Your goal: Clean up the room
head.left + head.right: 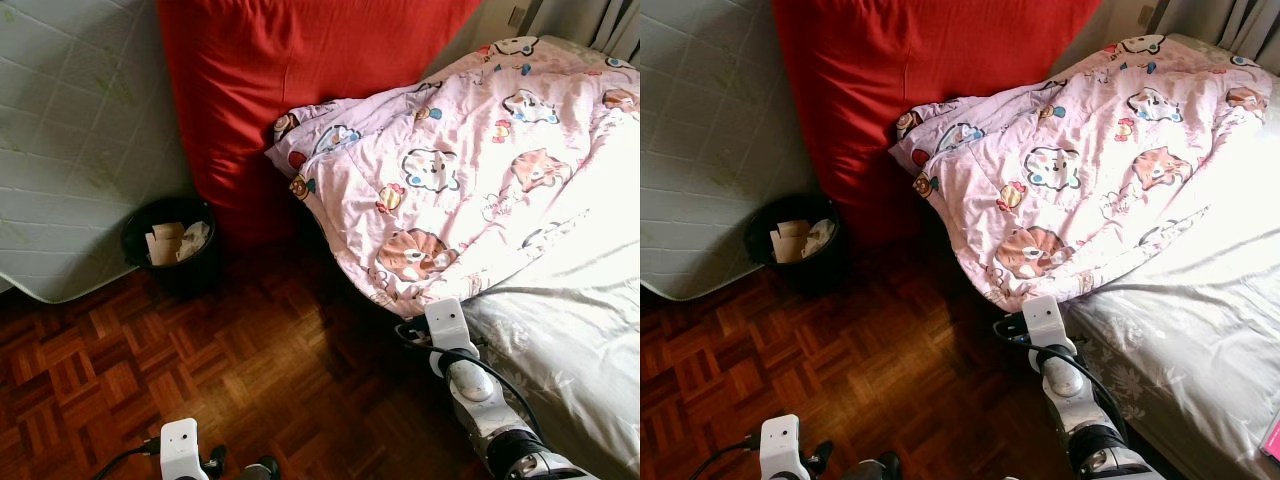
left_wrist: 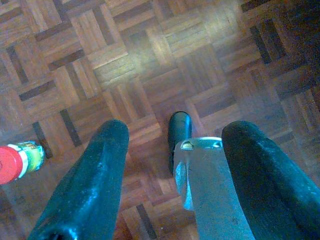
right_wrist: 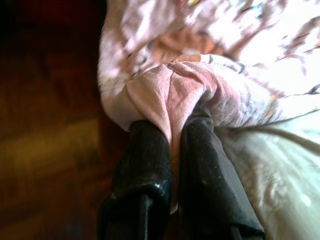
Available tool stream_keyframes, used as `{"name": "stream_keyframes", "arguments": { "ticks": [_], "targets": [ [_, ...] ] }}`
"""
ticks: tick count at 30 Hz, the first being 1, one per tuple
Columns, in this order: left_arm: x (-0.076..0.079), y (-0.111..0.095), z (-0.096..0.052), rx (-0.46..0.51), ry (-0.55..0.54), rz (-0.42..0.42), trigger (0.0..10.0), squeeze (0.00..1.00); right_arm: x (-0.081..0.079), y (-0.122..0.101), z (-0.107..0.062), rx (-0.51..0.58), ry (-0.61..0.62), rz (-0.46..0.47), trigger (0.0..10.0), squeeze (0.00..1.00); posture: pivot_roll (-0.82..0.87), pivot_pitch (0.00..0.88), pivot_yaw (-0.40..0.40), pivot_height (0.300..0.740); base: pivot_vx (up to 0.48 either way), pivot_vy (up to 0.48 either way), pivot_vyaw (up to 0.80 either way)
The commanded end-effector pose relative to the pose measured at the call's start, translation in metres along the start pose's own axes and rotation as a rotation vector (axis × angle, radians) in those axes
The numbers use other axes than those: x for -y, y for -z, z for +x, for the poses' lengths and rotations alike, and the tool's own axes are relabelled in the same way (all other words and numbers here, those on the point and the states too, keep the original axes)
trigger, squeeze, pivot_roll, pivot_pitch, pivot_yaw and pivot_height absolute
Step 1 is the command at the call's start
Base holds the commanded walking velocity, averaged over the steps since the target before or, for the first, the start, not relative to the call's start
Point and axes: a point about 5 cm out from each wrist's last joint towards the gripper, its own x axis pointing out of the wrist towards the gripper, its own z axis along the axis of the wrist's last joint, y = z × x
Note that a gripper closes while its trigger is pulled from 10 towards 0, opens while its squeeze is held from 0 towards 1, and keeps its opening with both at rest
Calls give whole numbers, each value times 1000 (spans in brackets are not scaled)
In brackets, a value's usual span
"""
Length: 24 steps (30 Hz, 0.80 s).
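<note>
A pink cartoon-print blanket (image 1: 470,170) lies bunched over the bed, one corner hanging at the bed's near edge. My right gripper (image 3: 175,131) is shut on that corner, and pink cloth bulges out between the two black fingers (image 3: 145,160). In the eye views the right arm (image 1: 470,380) reaches up to the blanket's lower edge. My left gripper (image 2: 177,129) hangs low over the parquet floor (image 2: 125,55), open and holding nothing. A small bottle with a red cap (image 2: 17,160) lies on the floor beside the left fingers.
A black bin (image 1: 170,240) holding paper scraps stands on the floor by a red mattress (image 1: 300,80) leaning on the wall. A white quilted mattress (image 1: 70,130) leans at the left. The bed's pale sheet (image 1: 580,330) lies at the right.
</note>
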Motion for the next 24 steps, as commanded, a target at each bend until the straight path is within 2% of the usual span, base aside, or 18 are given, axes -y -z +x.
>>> {"name": "stream_keyframes", "arguments": {
  "ticks": [1, 4, 16, 17, 18, 19, 20, 24],
  "targets": [
    [-5, 15, -5, -58, -3, 27, 10000, 0, -10, 16, -4, -85, -62, -38, 10000, 0, 78, 192, -20, 740, 0, 0, 0],
    [-5, 16, -5, -59, 3, 37, 10000, 0, -14, 24, -6, -134, -92, -81, 10000, 0, 78, 192, -20, 740, 0, 0, 0],
    [-8, 17, -6, -64, 0, 45, 10000, 0, -22, 37, -11, -214, -151, -108, 10000, 0, 82, 196, -18, 740, 0, 0, 0],
    [-8, 18, -6, -64, 1, 46, 10000, 0, -22, 37, -11, -213, -155, -108, 10000, 310, 81, 197, -18, 740, 0, 0, 0],
    [-8, 18, -6, -65, 1, 47, 10000, 0, -22, 37, -11, -213, -158, -108, 10000, 310, 81, 197, -18, 740, 0, 0, 0],
    [-8, 18, -6, -65, 1, 48, 10000, 0, -23, 37, -11, -210, -162, -108, 10000, 843, 81, 198, -18, 740, 0, 0, 0],
    [-8, 18, -6, -65, 1, 48, 10000, 0, -23, 37, -11, -209, -163, -107, 10000, 984, 80, 198, -17, 740, 0, 0, 0],
    [-7, 18, -6, -66, 4, 52, 10000, 0, -23, 37, -11, -210, -168, -106, 10000, 984, 80, 198, -18, 740, 0, 0, 0]
  ]
}}
